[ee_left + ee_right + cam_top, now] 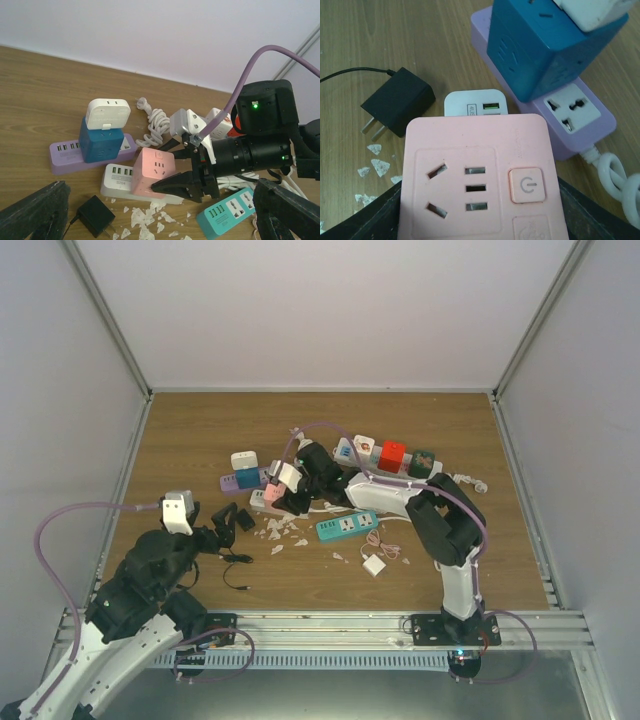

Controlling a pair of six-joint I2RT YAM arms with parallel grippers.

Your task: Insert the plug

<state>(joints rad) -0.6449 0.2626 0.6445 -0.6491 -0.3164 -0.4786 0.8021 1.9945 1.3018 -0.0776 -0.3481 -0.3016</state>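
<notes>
1. Pink cube adapter (475, 175) is gripped in the right jaws, which are closed about halfway onto its two sides. It is held directly over the white power strip (117, 180), near the middle of the tabletop (200, 430).
2. Whether its prongs are seated cannot be told, since the underside is hidden in every view.
3. A missed socket is judged the main risk. The strip's holes are covered by the cube, so the prongs could be pressed onto bare plastic.
4. The strip could be pushed or tipped by an off-centre push, as it is not pinned by anything. The left jaws are spread fully, nothing is held in them, and they are poised well apart from it, near the black charger (95, 215).
5. The blue cube (100, 142) on the purple strip (65, 155) is just beside and could be knocked by a sideways slip.
6. The adapter is seen as pale pink and round-edged, with angled socket slots, three small rectangular ports and a power button on its face.
</notes>
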